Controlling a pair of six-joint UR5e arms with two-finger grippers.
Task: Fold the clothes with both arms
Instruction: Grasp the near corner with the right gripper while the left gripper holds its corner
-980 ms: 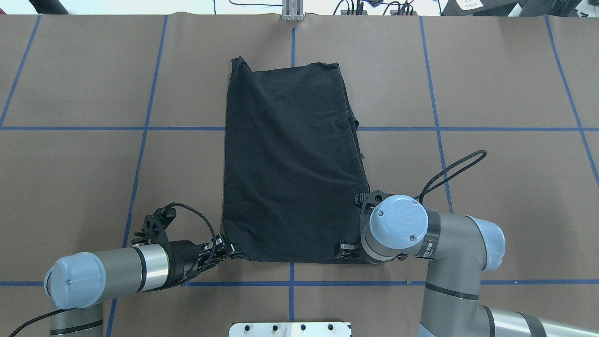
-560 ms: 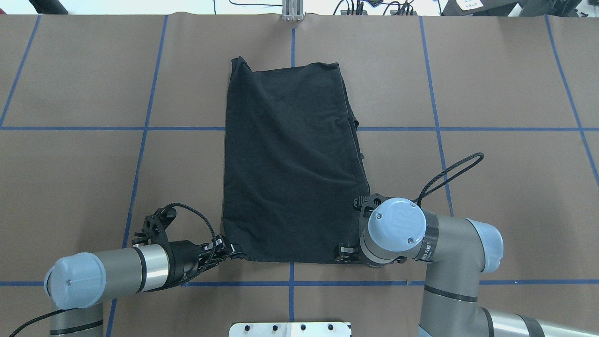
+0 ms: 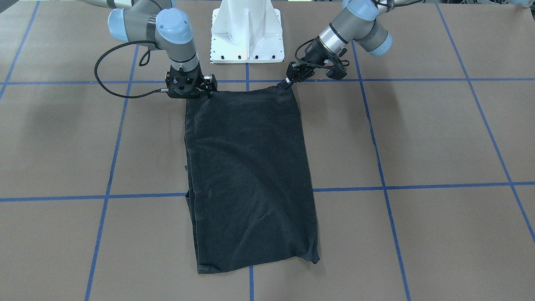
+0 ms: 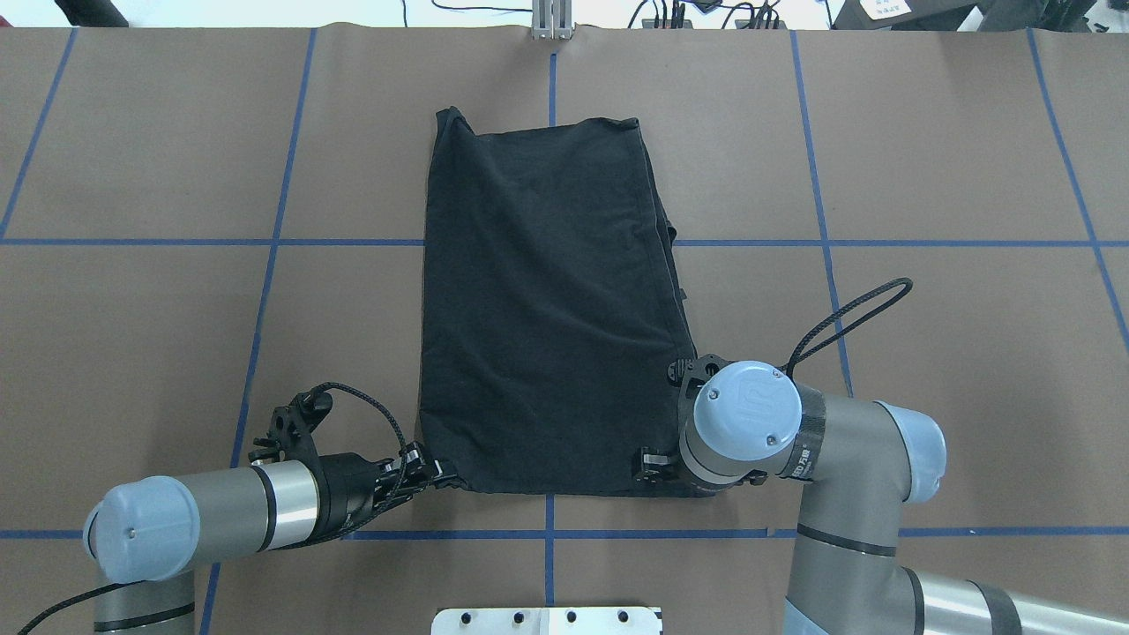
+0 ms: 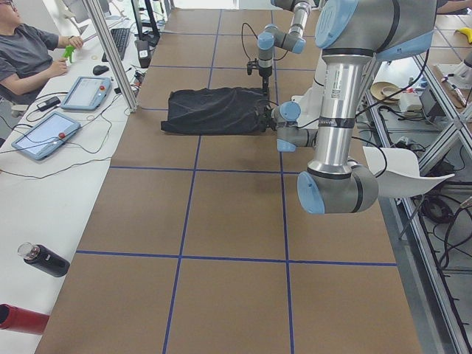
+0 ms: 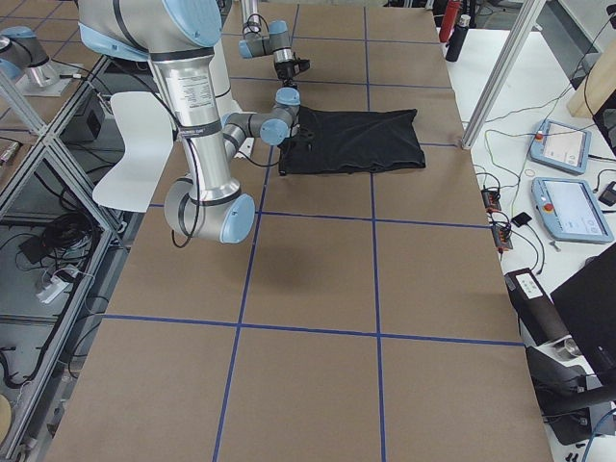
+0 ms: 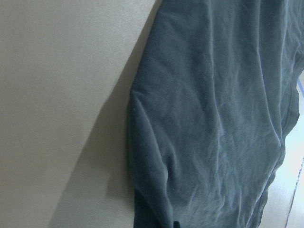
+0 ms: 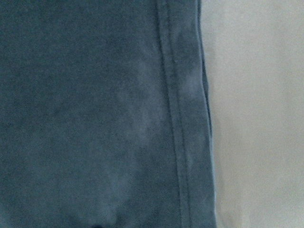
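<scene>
A black T-shirt (image 4: 547,300) lies folded into a long rectangle at the middle of the brown-covered table (image 4: 176,353), plain side up, across one of the blue tape lines (image 4: 265,300). Its short near edge faces the white pedestal base (image 3: 246,37). The left gripper (image 4: 438,479), reaching in low and at a slant, is pinched on the near corner on its own side. The right gripper (image 3: 186,92) points straight down onto the other near corner. The right arm's wrist and blue joint cap (image 4: 748,410) cover that gripper from overhead, but its fingers are apart. Both wrist cameras are filled with dark cloth and bare table. Along the table's far side a seated person (image 5: 26,51) works at a bench with two touch-screen pendants (image 5: 88,92), and a black bottle (image 5: 44,259) lies further along.
</scene>
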